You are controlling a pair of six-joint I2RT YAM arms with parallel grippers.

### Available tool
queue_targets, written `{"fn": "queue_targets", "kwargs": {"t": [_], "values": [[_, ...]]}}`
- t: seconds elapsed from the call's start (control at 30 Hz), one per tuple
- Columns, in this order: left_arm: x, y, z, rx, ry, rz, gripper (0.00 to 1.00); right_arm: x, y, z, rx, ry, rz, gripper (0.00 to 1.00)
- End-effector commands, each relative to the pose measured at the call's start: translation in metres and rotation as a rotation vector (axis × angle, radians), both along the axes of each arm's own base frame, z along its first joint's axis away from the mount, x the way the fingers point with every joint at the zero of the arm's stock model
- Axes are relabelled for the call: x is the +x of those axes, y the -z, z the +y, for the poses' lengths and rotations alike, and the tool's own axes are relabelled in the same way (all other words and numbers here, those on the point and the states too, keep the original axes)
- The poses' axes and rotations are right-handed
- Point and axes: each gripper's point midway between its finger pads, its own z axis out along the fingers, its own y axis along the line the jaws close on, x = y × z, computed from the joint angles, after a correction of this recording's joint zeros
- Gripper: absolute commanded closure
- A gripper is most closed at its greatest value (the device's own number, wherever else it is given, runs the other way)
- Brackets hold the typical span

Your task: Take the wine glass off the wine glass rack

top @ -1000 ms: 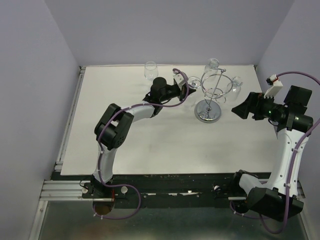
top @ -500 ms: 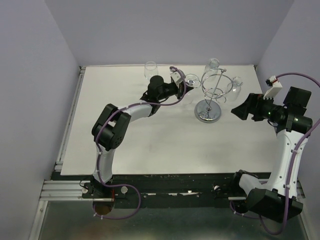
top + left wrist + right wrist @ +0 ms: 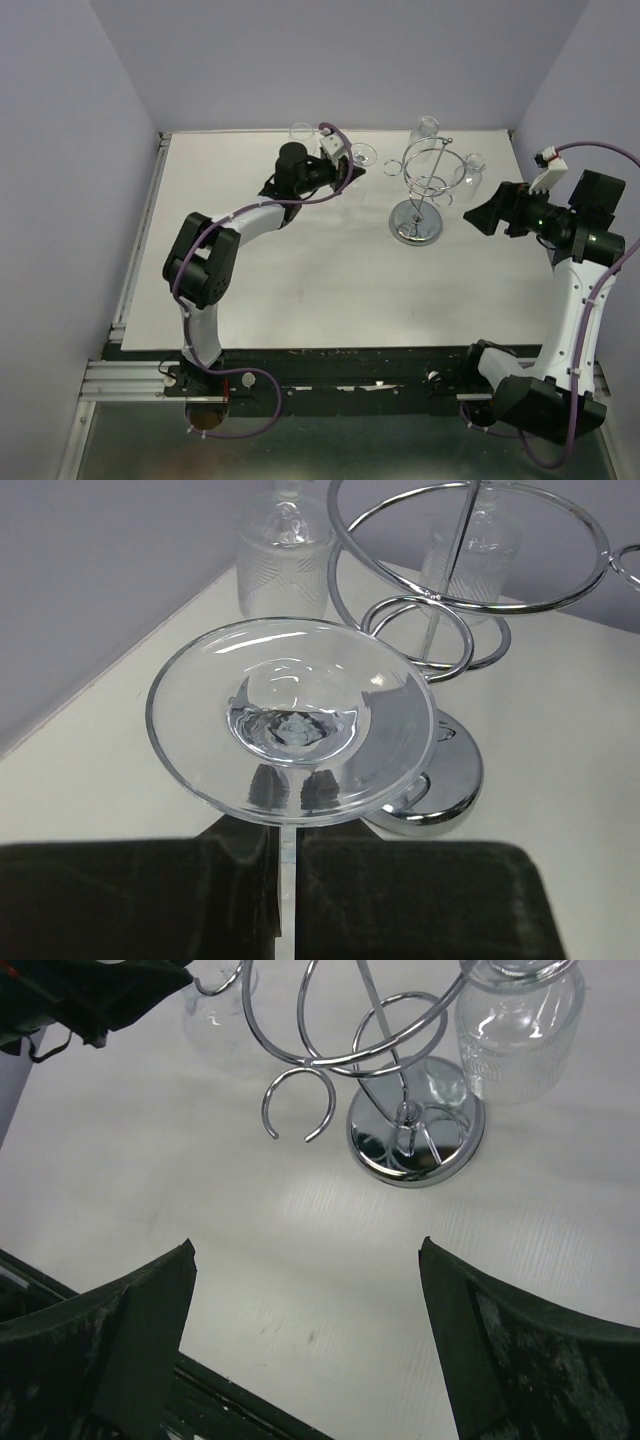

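The chrome wine glass rack [image 3: 424,190] stands at the back right of the table, and its ring and disc base fill the right of the left wrist view [image 3: 440,780]. My left gripper [image 3: 340,166] is shut on the stem of a clear wine glass [image 3: 362,154] and holds it upside down, left of the rack and apart from it. In the left wrist view [image 3: 288,845] the glass's round foot [image 3: 290,720] faces the camera. My right gripper [image 3: 480,215] hangs open and empty to the right of the rack, its fingers [image 3: 150,1310] wide apart.
Two more glasses hang on the rack, one at the back [image 3: 425,128] and one on the right [image 3: 472,170]. Another glass [image 3: 300,135] stands on the table by the back wall, behind my left gripper. The rack's near loop [image 3: 298,1105] is empty.
My left gripper has moved left and back, away from the rack, carrying the wine glass out of the rack's loop. The right arm has barely moved.
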Motion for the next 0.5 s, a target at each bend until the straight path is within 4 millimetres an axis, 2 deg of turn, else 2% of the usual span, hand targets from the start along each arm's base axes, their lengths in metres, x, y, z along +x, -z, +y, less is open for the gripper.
{"fn": "queue_targets", "kwargs": {"t": [0.0,0.1,0.2,0.33,0.47], "values": [[-0.022,-0.062,0.035,-0.029,-0.003,-0.034,1.00,0.021,-0.034,-0.008,-0.038,0.010,-0.138,0.00],[-0.040,-0.071,0.052,-0.004,-0.008,0.014,1.00,0.036,-0.052,-0.015,-0.076,0.017,-0.234,0.02],[-0.055,-0.071,0.073,0.057,-0.035,0.059,1.00,0.054,-0.060,-0.019,-0.142,0.040,-0.228,0.05],[-0.067,-0.080,0.108,0.145,-0.087,0.076,1.00,0.071,-0.082,0.007,-0.356,-0.064,-0.359,0.04],[-0.070,-0.079,0.153,0.154,-0.204,0.193,1.00,0.081,-0.102,0.046,-0.481,-0.193,-0.544,0.03]]}}
